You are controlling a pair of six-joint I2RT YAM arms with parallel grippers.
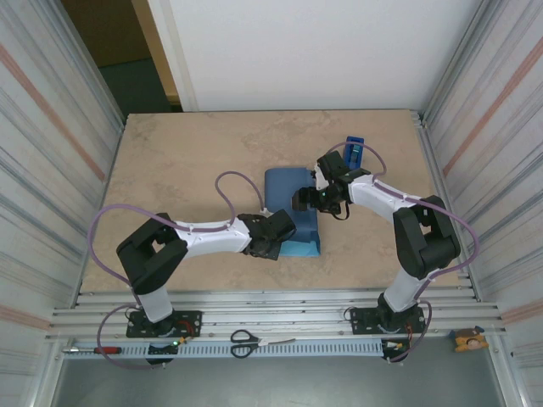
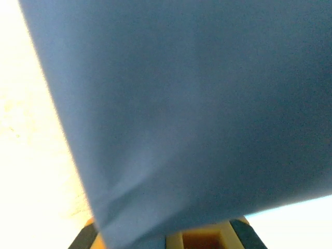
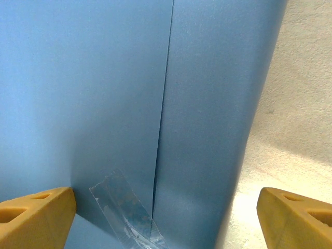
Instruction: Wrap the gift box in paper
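Note:
The paper (image 1: 293,212) is folded round a flat package in the middle of the table; the gift box is hidden inside it. My left gripper (image 1: 273,237) sits at the package's near left corner, shut on a lifted flap of the paper (image 2: 187,114). That flap lies blurred over the yellow fingers (image 2: 199,239). My right gripper (image 1: 307,200) hovers over the package's right side. It is open (image 3: 166,207), with its yellow fingers (image 3: 36,218) wide apart above the paper (image 3: 83,93). A seam (image 3: 163,104) runs down the paper, with a strip of clear tape (image 3: 124,207) across its lower end.
A small blue tape dispenser (image 1: 355,151) stands behind the right gripper. Scissors (image 1: 244,342) and a red-handled tool (image 1: 103,349) lie on the rail at the near edge. Corrugated metal walls close in both sides. Bare table (image 3: 301,104) shows right of the package.

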